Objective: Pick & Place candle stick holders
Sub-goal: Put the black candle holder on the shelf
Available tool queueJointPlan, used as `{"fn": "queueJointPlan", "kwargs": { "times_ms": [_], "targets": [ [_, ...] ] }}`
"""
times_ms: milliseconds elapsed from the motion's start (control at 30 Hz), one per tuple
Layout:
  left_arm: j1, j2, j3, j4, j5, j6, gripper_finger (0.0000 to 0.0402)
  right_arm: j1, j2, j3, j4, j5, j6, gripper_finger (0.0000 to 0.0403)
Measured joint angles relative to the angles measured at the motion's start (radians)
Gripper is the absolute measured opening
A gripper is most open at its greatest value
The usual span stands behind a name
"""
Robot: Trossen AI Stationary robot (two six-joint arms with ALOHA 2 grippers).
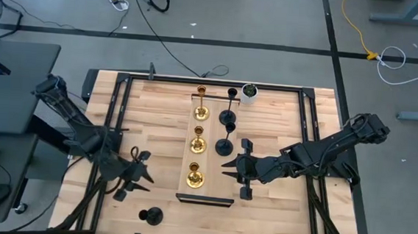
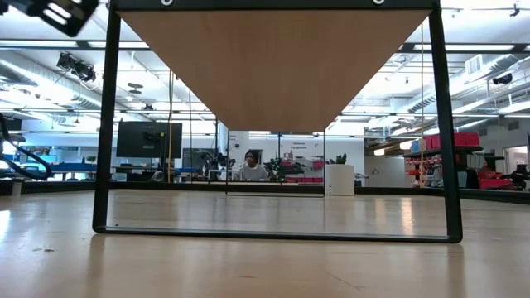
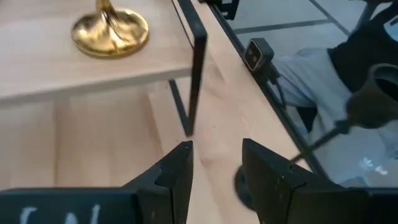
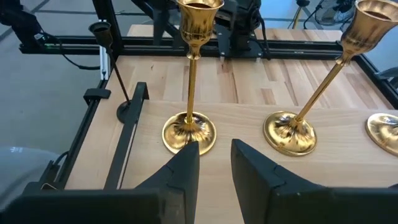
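From above, the left gripper (image 1: 140,173) is hovering with its dark fingers spread a little and empty, near the table's front left; a matte black candle stick holder (image 1: 150,215) is standing alone just beyond it by the front edge. The right gripper (image 1: 229,165) is likewise holding nothing, its fingers parted, pointing at the nearest of three shiny gold candle stick holders (image 1: 194,176) lined up on a raised wooden shelf (image 1: 189,189). Two more black holders (image 1: 225,144) are standing beside that row, and a small white round pot (image 1: 249,92) is sitting at the far edge.

At table height, the shelf's black metal frame (image 2: 106,124) is showing, with bare wood around it.

Past the left wrist, narrowly parted fingers (image 3: 177,174) are hanging over bare tabletop beside the frame's corner post.

Past the right wrist, open fingers (image 4: 186,165) are sitting just short of a gold base (image 4: 189,132).
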Motion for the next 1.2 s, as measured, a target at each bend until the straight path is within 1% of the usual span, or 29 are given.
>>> {"fn": "queueJointPlan", "kwargs": {
  "times_ms": [133, 267, 333, 500, 633, 733, 800, 900, 1000, 1100, 1133, 1200],
  "targets": [
    [-0.075, 0.000, -0.001, -0.031, -0.043, -0.074, 0.0140, 0.000, 0.000, 0.000, -0.001, 0.000, 0.014, 0.0095],
    [-0.155, 0.000, -0.041, -0.004, -0.100, -0.171, 0.0140, 0.000, 0.000, 0.000, 0.000, 0.000, 0.015, 0.0095],
    [-0.189, 0.000, -0.083, 0.058, -0.127, -0.198, 0.0140, 0.000, 0.000, 0.000, 0.000, 0.000, 0.015, 0.0095],
    [-0.253, 0.000, -0.193, 0.308, -0.162, -0.208, 0.0140, 0.000, 0.000, 0.000, 0.000, 0.000, 0.017, 0.0095],
    [-0.277, 0.001, -0.274, 0.481, -0.212, -0.188, 0.0140, 0.000, 0.000, 0.000, 0.000, 0.000, 0.017, 0.0095],
    [-0.282, 0.008, -0.314, 0.567, -0.226, -0.183, 0.0140, 0.000, 0.000, 0.000, -0.001, 0.000, 0.017, 0.0095],
    [-0.282, 0.033, -0.328, 0.612, -0.226, -0.177, 0.0140, 0.000, 0.000, 0.000, -0.001, 0.000, 0.017, 0.0095],
    [-0.281, 0.105, -0.329, 0.712, -0.221, -0.158, 0.0140, 0.000, 0.000, 0.000, -0.001, 0.000, 0.016, 0.0095],
    [-0.282, 0.188, -0.329, 0.817, -0.181, -0.142, 0.0140, 0.000, 0.000, 0.000, -0.001, 0.000, 0.016, 0.0095],
    [-0.282, 0.263, -0.329, 0.858, -0.127, -0.166, 0.0140, 0.000, 0.000, 0.000, -0.001, 0.000, 0.015, 0.0095],
    [-0.282, 0.283, -0.330, 0.872, -0.121, -0.168, 0.0140, 0.000, 0.000, 0.000, 0.000, 0.000, 0.014, 0.0095],
    [-0.282, 0.316, -0.330, 0.932, -0.144, -0.161, 0.0140, 0.000, 0.000, 0.000, 0.000, 0.000, 0.013, 0.0095]
  ]
}}
